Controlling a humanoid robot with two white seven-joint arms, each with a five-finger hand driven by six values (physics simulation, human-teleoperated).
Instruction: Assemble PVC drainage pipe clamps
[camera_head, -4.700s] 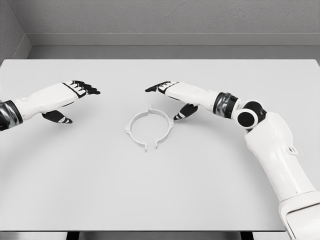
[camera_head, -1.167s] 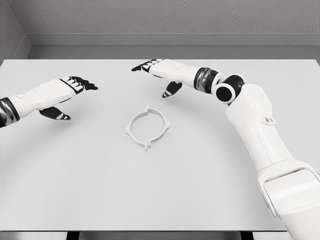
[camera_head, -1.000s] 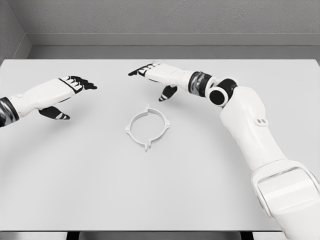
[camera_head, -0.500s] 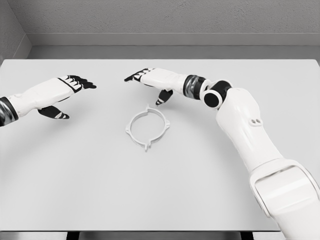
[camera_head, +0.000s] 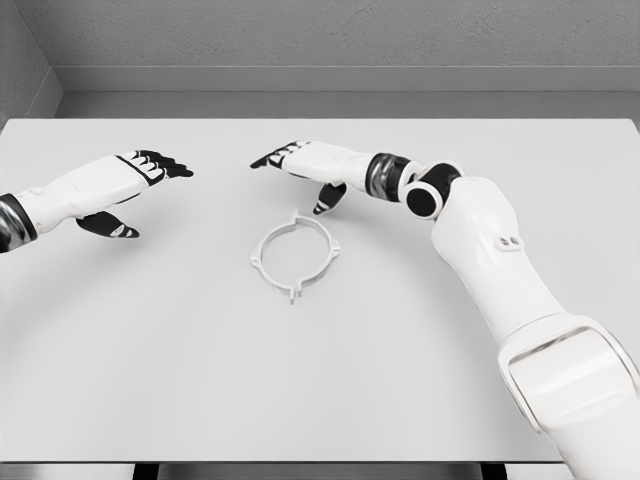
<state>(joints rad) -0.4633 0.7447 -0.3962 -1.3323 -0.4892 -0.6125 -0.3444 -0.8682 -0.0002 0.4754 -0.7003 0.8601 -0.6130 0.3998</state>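
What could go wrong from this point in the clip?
1. The right hand hovers open just behind the clamp ring; coming down, its thumb could nudge the ring across the smooth table.
2. Nothing holds the ring: the left hand is open and well off to the side, so a push may reopen the two halves.

Broad pale grey tabletop (camera_head: 150, 380) filling most of the view, its far edge straight, grey textured back wall (camera_head: 330, 35) behind it, lighter band along the wall's base, side wall (camera_head: 18, 60) at the far left corner, soft even light, faint shadows
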